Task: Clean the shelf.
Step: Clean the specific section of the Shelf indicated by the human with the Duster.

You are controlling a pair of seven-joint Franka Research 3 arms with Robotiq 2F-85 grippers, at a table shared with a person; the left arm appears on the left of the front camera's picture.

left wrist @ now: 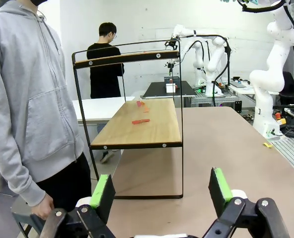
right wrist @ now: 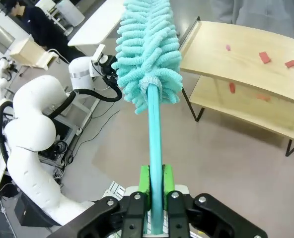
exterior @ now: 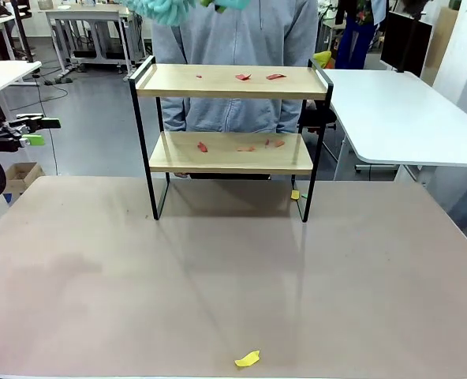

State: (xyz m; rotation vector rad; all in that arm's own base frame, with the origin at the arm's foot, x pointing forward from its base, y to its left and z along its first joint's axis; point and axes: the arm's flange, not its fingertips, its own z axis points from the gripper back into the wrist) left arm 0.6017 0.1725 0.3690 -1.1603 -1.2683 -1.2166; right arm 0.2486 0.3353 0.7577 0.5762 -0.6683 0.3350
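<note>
The shelf (exterior: 232,82) stands at the far middle of the table, two light boards in a black frame. Red scraps (exterior: 242,76) lie on the top board and more red scraps (exterior: 246,148) on the lower one. My right gripper (right wrist: 154,184) is shut on the teal handle of a fluffy duster (right wrist: 148,54), held high above and to the left of the shelf (right wrist: 246,62); the duster head (exterior: 164,9) shows at the top edge of the front view. My left gripper (exterior: 47,131) hangs open and empty off the table's left side, facing the shelf's end (left wrist: 137,124).
A person in a grey hoodie (exterior: 233,47) stands right behind the shelf, close to my left gripper (left wrist: 162,191). A yellow scrap (exterior: 247,359) lies near the table's front edge, another (exterior: 295,194) by the shelf's right foot. A white table (exterior: 399,118) stands to the right.
</note>
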